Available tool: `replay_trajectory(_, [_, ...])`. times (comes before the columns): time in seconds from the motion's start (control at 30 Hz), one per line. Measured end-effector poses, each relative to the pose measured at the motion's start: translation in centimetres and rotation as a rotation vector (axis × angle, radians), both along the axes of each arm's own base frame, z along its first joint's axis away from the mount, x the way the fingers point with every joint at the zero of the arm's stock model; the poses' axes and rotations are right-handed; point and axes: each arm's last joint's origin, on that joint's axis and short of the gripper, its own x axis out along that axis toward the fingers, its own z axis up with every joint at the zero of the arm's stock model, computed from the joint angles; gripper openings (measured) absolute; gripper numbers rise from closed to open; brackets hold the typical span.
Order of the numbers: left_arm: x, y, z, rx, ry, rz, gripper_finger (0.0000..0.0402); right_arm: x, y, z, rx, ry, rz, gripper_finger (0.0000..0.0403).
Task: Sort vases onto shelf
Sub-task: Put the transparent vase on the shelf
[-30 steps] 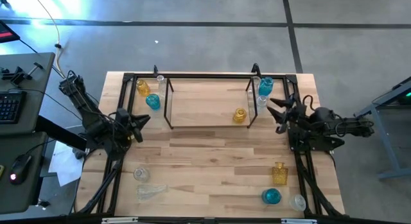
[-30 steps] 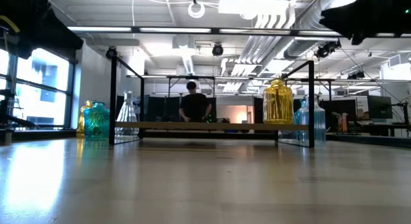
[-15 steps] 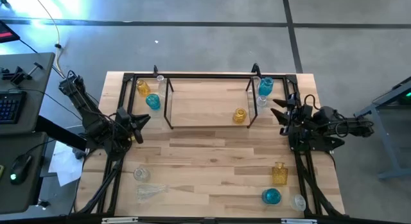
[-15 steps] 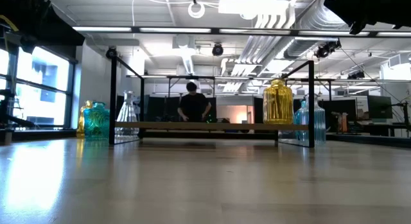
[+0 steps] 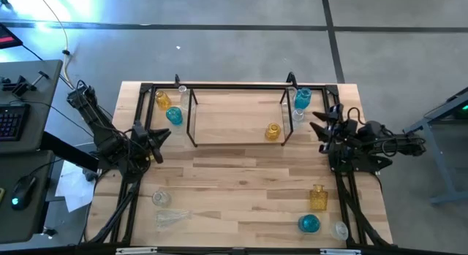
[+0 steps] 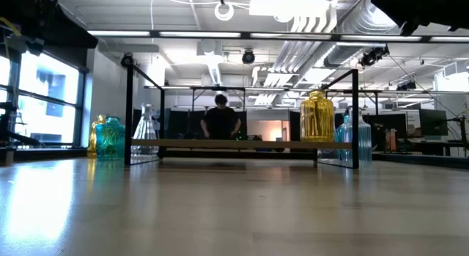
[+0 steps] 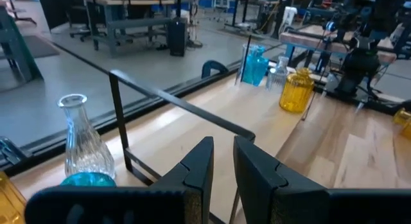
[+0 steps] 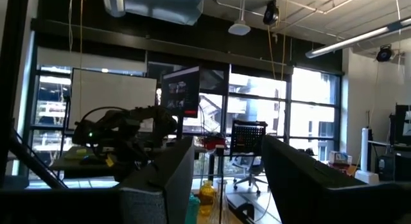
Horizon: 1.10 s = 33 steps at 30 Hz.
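The shelf [image 5: 238,116] stands at the table's far middle, and one yellow vase [image 5: 273,131] stands on its floor at the right end [image 6: 317,116]. A yellow vase [image 5: 162,100], a clear one [image 5: 181,90] and a blue one [image 5: 174,115] stand left of the shelf. A blue vase [image 5: 303,98] and a clear one [image 5: 297,114] stand to its right. My left gripper [image 5: 162,136] hovers at the table's left edge, its fingers [image 7: 199,166] a narrow gap apart, holding nothing. My right gripper [image 5: 318,127] hovers at the right edge, partly open [image 8: 221,185] and empty.
Near the front left, a clear vase [image 5: 161,199] stands and another [image 5: 172,218] lies on its side. Near the front right a yellow vase [image 5: 317,197] lies on its side, and a blue one [image 5: 309,223] and a clear one [image 5: 338,230] stand. A black frame [image 5: 139,174] edges the table. A person [image 6: 220,122] stands in the room behind.
My right gripper has tipped its fingers upward a little while staying over the table's right edge and staying open. My left gripper has rolled slightly about its own axis without shifting place. No vase has moved.
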Motion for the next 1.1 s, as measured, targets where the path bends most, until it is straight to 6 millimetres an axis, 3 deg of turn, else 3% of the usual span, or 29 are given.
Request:
replay_trajectory(0.27, [0.0,0.0,0.0,0.004,-0.010,0.003,0.0053,0.2,0.0,0.9,-0.016,0.045,0.003,0.0170])
replay_trajectory(0.47, [0.0,0.0,0.0,0.004,-0.011,0.003,0.0054,1.8,0.2,6.0,-0.060,0.210,-0.006,0.0170])
replay_trajectory(0.67, [0.0,0.0,0.0,0.004,-0.011,0.003,0.0053,3.9,-0.5,10.9,-0.084,0.611,-0.331,0.0170])
replay_trajectory(0.8, [0.0,0.0,0.0,0.005,-0.010,0.003,0.0055,4.1,-0.7,13.3,-0.006,0.762,-0.420,0.0170])
replay_trajectory(0.93, [0.0,0.0,0.0,0.005,-0.010,0.003,0.0056,3.7,-0.7,14.0,0.113,0.863,-0.432,0.0170])
replay_trajectory(1.1, [0.0,0.0,0.0,0.012,-0.005,0.002,0.0056,2.4,-1.0,12.5,0.263,1.003,-0.508,0.0170])
